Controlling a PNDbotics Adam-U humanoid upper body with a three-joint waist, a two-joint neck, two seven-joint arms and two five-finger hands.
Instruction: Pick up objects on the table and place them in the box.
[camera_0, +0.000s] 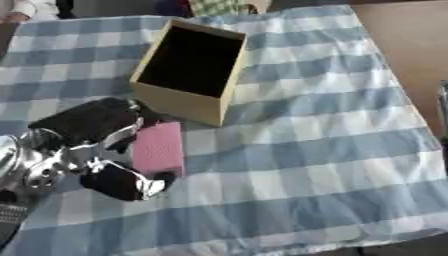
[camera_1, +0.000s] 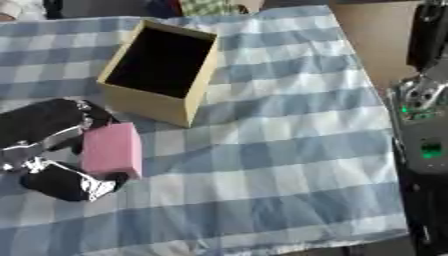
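The left hand (camera_0: 96, 150) has its fingers and thumb curled round the pink block (camera_0: 158, 148) above the surface, the open box (camera_0: 189, 70) looks empty, and placing remains.

pink block (camera_0: 158, 148) | tan box (camera_0: 188, 104), black inside | blue-white checked cloth (camera_0: 306, 150)

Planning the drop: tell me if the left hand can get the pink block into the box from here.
Probably yes. The left hand is curled round the pink block, and the box stands open-topped just beyond it on the cloth, with nothing between them.
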